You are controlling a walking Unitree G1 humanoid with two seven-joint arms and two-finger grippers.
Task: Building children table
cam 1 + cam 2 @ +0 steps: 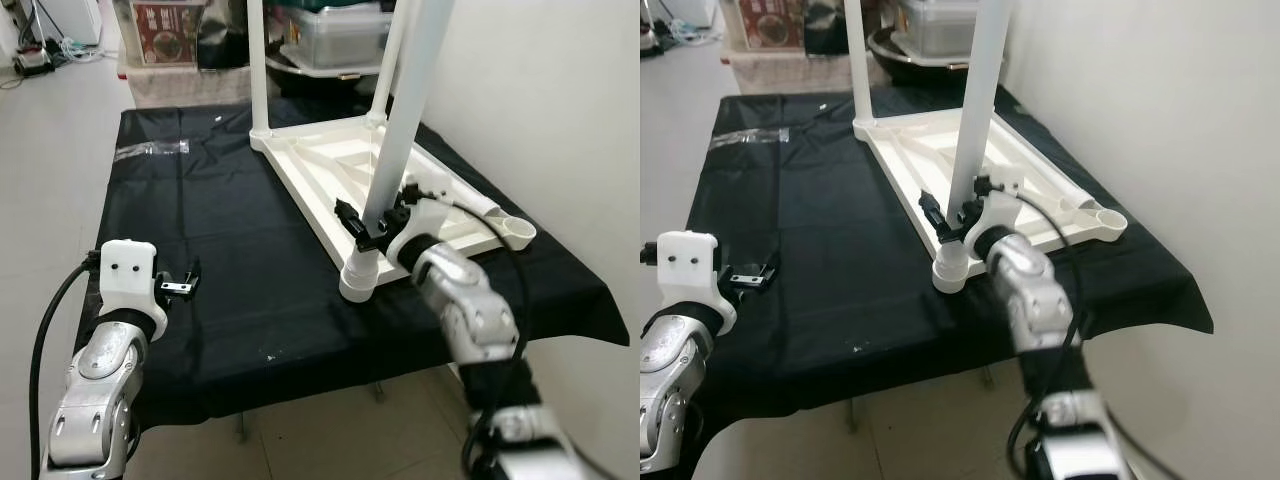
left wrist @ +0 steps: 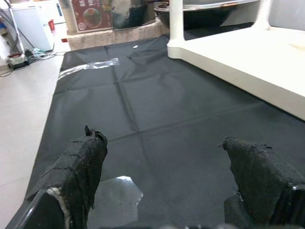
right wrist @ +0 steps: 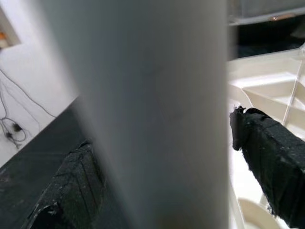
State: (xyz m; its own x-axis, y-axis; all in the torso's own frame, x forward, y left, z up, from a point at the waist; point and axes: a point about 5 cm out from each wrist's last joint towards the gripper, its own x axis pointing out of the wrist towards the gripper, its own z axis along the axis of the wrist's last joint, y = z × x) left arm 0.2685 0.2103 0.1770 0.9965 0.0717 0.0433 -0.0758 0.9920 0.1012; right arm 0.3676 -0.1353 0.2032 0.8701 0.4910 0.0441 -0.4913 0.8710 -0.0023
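Observation:
A white plastic tabletop [image 1: 330, 165] lies upside down on a table under a black cloth [image 1: 220, 220]. One white leg [image 1: 405, 110] stands in the near left corner socket [image 1: 362, 275]. My right gripper [image 1: 378, 222] is open around this leg just above the socket, with a black finger [image 3: 267, 152] on each side. Two more legs [image 1: 258, 60] stand at the far corners. The near right corner socket [image 1: 520, 232] holds no leg. My left gripper [image 2: 159, 137] is open over the cloth near the front left edge, with nothing between its fingers.
A white wall [image 1: 560, 100] runs close along the table's right side. Boxes and a dark bowl [image 1: 300, 40] stand behind the table. A strip of clear tape [image 1: 150, 150] lies on the cloth at the far left. Tiled floor [image 1: 50, 140] is on the left.

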